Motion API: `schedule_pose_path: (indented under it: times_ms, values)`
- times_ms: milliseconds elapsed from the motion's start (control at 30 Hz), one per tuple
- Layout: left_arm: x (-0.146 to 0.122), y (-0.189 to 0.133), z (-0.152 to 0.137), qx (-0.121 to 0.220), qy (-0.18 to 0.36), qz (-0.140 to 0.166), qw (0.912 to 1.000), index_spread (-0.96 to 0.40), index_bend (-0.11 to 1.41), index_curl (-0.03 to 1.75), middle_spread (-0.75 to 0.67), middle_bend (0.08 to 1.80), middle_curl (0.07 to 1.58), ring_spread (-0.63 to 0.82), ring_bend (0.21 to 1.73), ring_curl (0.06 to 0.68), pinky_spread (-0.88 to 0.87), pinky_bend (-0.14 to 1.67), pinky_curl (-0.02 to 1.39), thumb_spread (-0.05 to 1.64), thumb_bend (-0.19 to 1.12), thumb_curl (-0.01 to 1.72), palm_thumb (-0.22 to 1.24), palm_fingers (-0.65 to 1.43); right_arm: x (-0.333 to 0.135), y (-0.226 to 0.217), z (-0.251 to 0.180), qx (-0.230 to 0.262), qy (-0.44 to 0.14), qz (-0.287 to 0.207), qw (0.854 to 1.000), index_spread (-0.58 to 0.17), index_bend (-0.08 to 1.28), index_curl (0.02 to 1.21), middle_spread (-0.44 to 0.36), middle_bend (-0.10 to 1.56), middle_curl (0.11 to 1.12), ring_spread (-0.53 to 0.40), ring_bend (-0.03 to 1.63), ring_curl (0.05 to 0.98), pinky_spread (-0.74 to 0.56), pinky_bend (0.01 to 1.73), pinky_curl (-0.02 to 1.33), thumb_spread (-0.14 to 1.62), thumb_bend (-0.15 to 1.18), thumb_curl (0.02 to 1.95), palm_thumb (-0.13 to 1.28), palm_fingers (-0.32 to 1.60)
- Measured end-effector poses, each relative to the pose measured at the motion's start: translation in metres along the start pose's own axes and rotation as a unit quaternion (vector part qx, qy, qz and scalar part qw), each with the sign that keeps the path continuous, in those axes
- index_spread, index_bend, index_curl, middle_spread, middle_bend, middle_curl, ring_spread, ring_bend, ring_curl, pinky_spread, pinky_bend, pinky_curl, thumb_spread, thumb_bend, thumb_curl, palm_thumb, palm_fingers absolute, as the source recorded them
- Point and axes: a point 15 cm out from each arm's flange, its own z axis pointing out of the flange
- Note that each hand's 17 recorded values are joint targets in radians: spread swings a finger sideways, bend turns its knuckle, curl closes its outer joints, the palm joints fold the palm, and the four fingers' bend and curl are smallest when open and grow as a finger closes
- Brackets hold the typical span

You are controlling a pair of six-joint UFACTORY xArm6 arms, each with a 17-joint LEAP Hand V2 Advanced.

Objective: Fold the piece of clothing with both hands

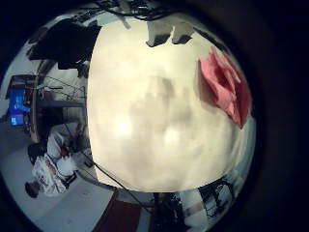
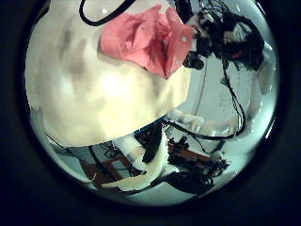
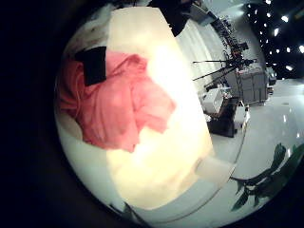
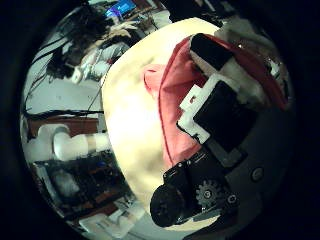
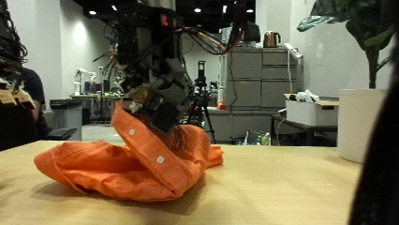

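An orange piece of clothing [image 5: 125, 164] lies crumpled on the wooden table [image 5: 274, 192]. My right hand [image 5: 156, 105] is at its top, fingers curled into the cloth, holding one fold up above the heap. The right thumb side palm view shows those fingers [image 4: 215, 95] close on the cloth [image 4: 170, 120]. The right little finger side palm view has the cloth [image 3: 114, 100] right under the palm. My left hand is high above the table. Its palm views show the clothing [image 1: 227, 87] [image 2: 141, 42] small, near the table's edge [image 1: 154, 126], with the right hand [image 2: 199, 42] on it.
A white planter [image 5: 368, 122] with a plant stands at the table's end, away from the cloth; it also shows in the right little finger side palm view [image 3: 214, 169]. Bare tabletop [image 2: 85, 94] stretches beside the cloth. Cabinets and stands are behind the table.
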Motion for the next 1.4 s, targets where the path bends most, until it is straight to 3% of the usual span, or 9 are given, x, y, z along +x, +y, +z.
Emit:
schedule_pose_path:
  times_ms: [167,233,333,500,600,767,1000,1167,1400]
  values:
    - [-0.002,0.015,0.01,-0.009,0.002,-0.008,0.9999,0.08,0.15,0.24,0.39,0.17,0.23,0.6,0.38,0.231,0.55,0.27,0.32,1.06,-0.02,0.27,0.16,-0.07,0.013,-0.009,-0.003,0.023,0.01,0.006,1.0,-0.294,0.54,0.73,-0.141,1.1,0.69,-0.265,1.33,0.649,-0.44,1.0,0.83,1.28,-0.02,0.62,0.83,0.32]
    - [-0.003,0.019,0.011,-0.01,0.002,-0.011,0.9999,0.08,0.15,0.24,0.39,0.17,0.23,0.6,0.38,0.231,0.55,0.27,0.32,1.06,-0.02,0.27,0.16,-0.07,0.02,-0.012,-0.012,0.04,0.014,0.011,0.999,-0.34,0.43,0.65,-0.109,0.94,0.64,-0.244,1.26,0.624,-0.34,0.93,0.82,1.29,-0.02,0.58,0.8,0.01]
    - [0.002,0.025,0.015,-0.012,0.002,-0.014,0.9998,0.08,0.15,0.25,0.39,0.17,0.23,0.6,0.38,0.232,0.55,0.27,0.32,1.06,-0.02,0.27,0.16,-0.07,0.031,-0.01,-0.028,0.062,0.002,0.022,0.998,-0.408,0.3,0.5,-0.035,0.63,0.51,-0.139,1.06,0.516,-0.1,0.91,0.75,1.29,-0.01,0.55,0.78,-0.12]
    - [0.01,0.035,0.011,-0.005,-0.003,-0.013,0.9999,0.08,0.14,0.24,0.39,0.17,0.23,0.6,0.38,0.231,0.55,0.28,0.32,1.06,-0.02,0.27,0.16,-0.06,0.029,-0.015,-0.093,0.135,-0.039,0.031,0.99,-0.438,0.25,0.44,0.022,0.47,0.42,0.002,0.87,0.425,0.17,0.83,0.68,1.27,-0.01,0.53,0.8,-0.06]
    - [0.024,0.044,0.009,-0.004,-0.007,-0.009,0.9999,0.08,0.14,0.24,0.39,0.17,0.23,0.6,0.38,0.231,0.54,0.28,0.33,1.06,-0.02,0.27,0.16,-0.06,0.038,0.008,-0.124,0.137,-0.051,0.049,0.988,-0.445,0.23,0.42,0.0,0.42,0.4,0.068,0.78,0.379,0.3,0.74,0.62,1.25,0.0,0.53,0.85,-0.02]
    - [0.058,0.051,-0.006,0.01,-0.021,0.011,0.9997,0.08,0.15,0.25,0.38,0.18,0.24,0.59,0.38,0.23,0.53,0.27,0.32,1.06,-0.02,0.27,0.16,-0.05,0.036,0.062,-0.163,0.097,-0.073,0.088,0.989,-0.441,0.29,0.41,0.011,0.42,0.38,0.13,0.61,0.311,0.39,0.54,0.51,1.21,-0.02,0.53,0.85,0.01]
    - [0.112,0.082,-0.014,-0.028,-0.025,0.028,0.9989,0.08,0.17,0.27,0.35,0.19,0.26,0.58,0.37,0.225,0.53,0.25,0.32,1.05,-0.02,0.28,0.17,-0.01,0.017,0.152,-0.209,0.02,-0.11,0.142,0.984,-0.421,0.26,0.39,0.04,0.35,0.35,0.183,0.48,0.259,0.44,0.43,0.43,1.19,-0.03,0.5,0.75,0.03]
    - [0.157,0.095,-0.015,-0.069,-0.044,0.038,0.9959,0.09,0.17,0.28,0.35,0.2,0.28,0.57,0.36,0.224,0.52,0.24,0.32,1.05,-0.02,0.28,0.16,0.0,0.003,0.224,-0.219,-0.053,-0.144,0.188,0.97,-0.401,0.22,0.37,0.064,0.3,0.34,0.214,0.39,0.234,0.42,0.36,0.39,1.23,-0.03,0.44,0.65,0.01]
    - [0.195,0.117,-0.012,-0.085,-0.055,0.052,0.9934,0.09,0.17,0.29,0.34,0.19,0.29,0.57,0.37,0.225,0.51,0.24,0.32,1.05,-0.02,0.28,0.18,0.01,-0.03,0.314,-0.196,-0.124,-0.172,0.245,0.946,-0.393,0.19,0.35,0.073,0.23,0.32,0.23,0.31,0.215,0.4,0.31,0.35,1.26,-0.02,0.35,0.54,0.03]
